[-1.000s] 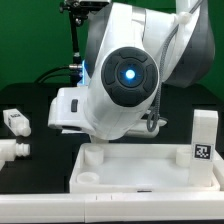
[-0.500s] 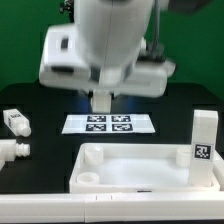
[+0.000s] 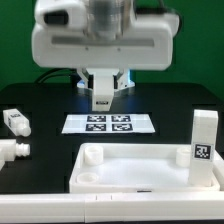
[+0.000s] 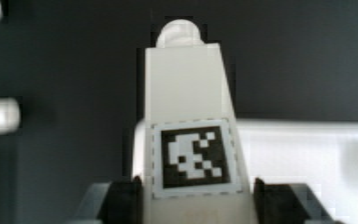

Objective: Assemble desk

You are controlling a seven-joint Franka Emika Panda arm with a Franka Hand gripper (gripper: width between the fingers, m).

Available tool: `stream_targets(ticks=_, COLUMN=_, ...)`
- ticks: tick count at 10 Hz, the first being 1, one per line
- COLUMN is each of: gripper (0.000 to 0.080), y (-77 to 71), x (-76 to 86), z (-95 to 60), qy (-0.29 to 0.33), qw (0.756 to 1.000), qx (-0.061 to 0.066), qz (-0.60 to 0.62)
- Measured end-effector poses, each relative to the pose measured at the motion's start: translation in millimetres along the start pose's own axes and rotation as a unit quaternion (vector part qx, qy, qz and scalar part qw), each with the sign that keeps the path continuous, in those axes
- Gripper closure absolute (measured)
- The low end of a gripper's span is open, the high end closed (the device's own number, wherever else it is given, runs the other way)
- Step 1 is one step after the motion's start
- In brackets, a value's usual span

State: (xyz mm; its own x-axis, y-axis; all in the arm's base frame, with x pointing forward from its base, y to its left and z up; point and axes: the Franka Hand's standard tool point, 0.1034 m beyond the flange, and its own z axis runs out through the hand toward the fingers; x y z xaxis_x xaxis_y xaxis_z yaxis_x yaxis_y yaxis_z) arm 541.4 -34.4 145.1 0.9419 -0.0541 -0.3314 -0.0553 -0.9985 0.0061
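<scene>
My pincer (image 4: 194,204) is clenched on a white square-post plastic leg (image 4: 190,95). There's a finger (image 4: 115,206) on each side, right by the end with the black-and-white square tag (image 4: 194,150). Gripping there leaves the rounded tip poking out free. I reckon that's the bit that goes into a hole, so the grip makes sense.

Clock directions from here on are read off the exterior view. I'm hanging above the black table (image 3: 50,100) with the leg tilted well over and touching nothing. My guess is that's carrying height, so I don't knock anything.

At 6 o'clock from the leg lies the thin flat white marker board (image 3: 110,123). That's rig stuff, not somewhere to land. Further on, between 5 and 6, is the wide white rimmed plastic desk top (image 3: 140,172), lying flat so its corner holes face up.

At 4 o'clock from me a second white tagged leg (image 3: 205,135) stands upright at the top's far corner. It looks planted, but I can't tell how tight it is. The round corner socket (image 3: 92,154) at the top's 9 o'clock end is bare, so that's probably where my leg belongs.

Between 8 and 9 o'clock a third white plastic leg (image 3: 15,122) and a fourth white leg (image 3: 12,152) lie on their sides. They're well apart from the top, probably parked until their turn.
</scene>
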Motion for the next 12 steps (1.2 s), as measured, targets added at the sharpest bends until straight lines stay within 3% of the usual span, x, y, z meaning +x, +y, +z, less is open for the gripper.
stream_targets(ticks=1, gripper=0.0509, y=-4.9, x=10.2, z=-11.4, qy=0.066, qw=0.997, qx=0.015, qz=0.024)
stream_targets(ticks=2, gripper=0.0509, y=-6.8, x=14.9, z=-16.8, qy=0.102, qw=0.994, qx=0.017, qz=0.037)
stream_targets(ticks=3, gripper=0.0509, y=-6.7, x=20.7, z=-23.8, qy=0.134, qw=0.990, qx=0.016, qz=0.037)
stream_targets(ticks=6, gripper=0.0509, y=-3.3, x=27.9, z=-21.6, qy=0.244, qw=0.969, qx=0.009, qz=0.034)
stream_targets(ticks=7, gripper=0.0509, y=3.4, x=32.3, z=-23.5, qy=0.263, qw=0.964, qx=0.029, qz=0.033)
stream_targets(ticks=8, gripper=0.0509, y=12.4, x=43.6, z=-33.7, qy=0.310, qw=0.950, qx=0.030, qz=0.038)
stream_targets(ticks=9, gripper=0.0509, y=16.5, x=52.5, z=-46.8, qy=0.357, qw=0.933, qx=0.023, qz=0.051)
stream_targets(ticks=10, gripper=0.0509, y=16.4, x=55.8, z=-56.8, qy=0.402, qw=0.914, qx=0.008, qz=0.056)
stream_targets(ticks=12, gripper=0.0509, y=25.7, x=50.9, z=-50.4, qy=0.433, qw=0.900, qx=-0.018, qz=0.055)
